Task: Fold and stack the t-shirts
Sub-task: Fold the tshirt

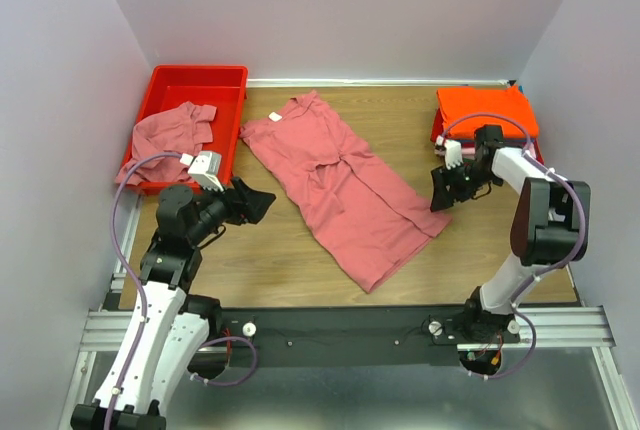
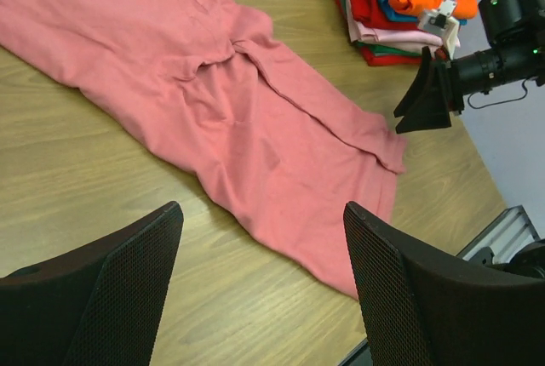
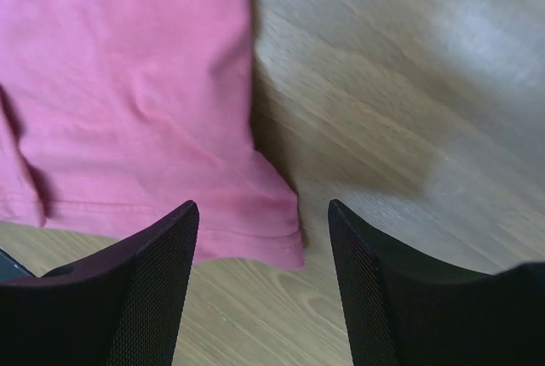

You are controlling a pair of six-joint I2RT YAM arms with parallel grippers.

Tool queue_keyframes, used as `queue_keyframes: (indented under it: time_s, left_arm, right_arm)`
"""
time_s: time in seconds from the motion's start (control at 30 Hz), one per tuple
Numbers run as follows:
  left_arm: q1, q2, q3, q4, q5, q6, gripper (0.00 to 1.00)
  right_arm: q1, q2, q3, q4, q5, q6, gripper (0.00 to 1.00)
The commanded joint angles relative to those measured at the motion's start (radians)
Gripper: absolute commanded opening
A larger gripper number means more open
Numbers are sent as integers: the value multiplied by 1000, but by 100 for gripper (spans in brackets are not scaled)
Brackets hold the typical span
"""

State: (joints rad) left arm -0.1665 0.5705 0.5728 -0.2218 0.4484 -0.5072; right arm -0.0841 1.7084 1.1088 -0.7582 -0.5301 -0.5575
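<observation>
**woodgrain_99:** So where's it at? The shirt (image 1: 340, 190) lies as a long diagonal strip across the middle of the table (image 1: 270, 270), with its sides folded in. The far end is up by the bin (image 1: 200, 78) and the hem is toward the right arm. My guess is the crosswise fold is what's left.

**yam_fan:** Agreed. Neither gripper has anything in it. The left gripper (image 1: 258, 202) has its jaws wide apart over bare wood, just left of the strip. The right gripper (image 1: 442, 190) is spread too, and its wrist cam shows the hem corner right under the gap with nothing pinched.

**woodgrain_99:** That corner is what worries me, since it's several layers. If it pinches only the top one, lifting will probably peel the side fold back open. There's also a bunched ridge mid-strip that could slump if it gets dragged.

**yam_fan:** Also, the left one is nowhere near an edge yet. If only one end gets lifted, I'd expect the strip to skew on the wood. The stack (image 1: 487, 115), orange on top, sits close behind the right wrist, so a careless swing could shove it. And the left arm's cable runs right by the crumpled bin shirt (image 1: 170, 135), which hangs over the bin's near wall. That looks like snag risk to me.

**woodgrain_99:** What about the poses?

**yam_fan:** The left arm reaches forward with its wrist turned right, fingers aimed at the strip. The right arm has its elbow folded high and its forearm out far, with the wrist angled back left and down at the hem.
</observation>
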Motion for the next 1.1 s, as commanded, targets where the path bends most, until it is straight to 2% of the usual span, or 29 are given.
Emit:
queue_keyframes:
  time_s: [0.0, 0.2, 0.37, 0.4, 0.5, 0.67, 0.73, 0.8, 0.83, 0.87, 0.93, 0.97, 1.0, 1.03, 1.07]
  left_arm:
    - [-10, 8, 6, 19, 10, -31, 84]
    - [-11, 3, 2, 27, 15, -30, 83]
    - [-13, 3, 4, 30, 15, -30, 83]
    - [-13, 3, 2, 32, 15, -30, 83]
    - [-14, 15, -1, 38, 19, -33, 84]
    - [-47, 54, 1, 64, 29, -42, 84]
    - [-70, 69, 4, 75, 27, -44, 84]
    - [-100, 101, 12, 91, 13, -40, 84]
    - [-152, 115, 13, 99, 12, -37, 84]
    - [-183, 152, 27, 108, -9, -31, 84]
    - [-270, 196, 50, 110, -51, -22, 84]
    - [-366, 244, 74, 108, -81, -13, 84]
    - [-413, 268, 87, 102, -103, -7, 84]
    - [-514, 313, 116, 81, -153, 1, 83]
    - [-515, 313, 131, 81, -180, 10, 83]
  right_arm:
    - [-3, 52, -10, -15, -39, 13, 69]
    - [-3, 100, -21, -16, -47, 4, 65]
    - [-5, 96, -44, -64, -10, -45, 41]
    - [-3, 88, -52, -84, -2, -56, 32]
    - [-3, 50, -92, -104, 53, -90, 16]
    - [-8, -45, -161, -122, 168, -104, 5]
    - [-6, -76, -178, -139, 191, -119, 5]
    - [-6, -101, -188, -177, 208, -134, 10]
    - [-8, -118, -187, -194, 208, -154, 18]
    - [-11, -131, -187, -208, 205, -159, 43]
    - [-11, -177, -173, -216, 199, -165, 62]
    - [-14, -194, -146, -223, 185, -166, 75]
    - [-14, -208, -132, -225, 176, -168, 81]
    - [-17, -237, -98, -227, 165, -168, 90]
    - [-19, -249, -83, -227, 151, -170, 90]
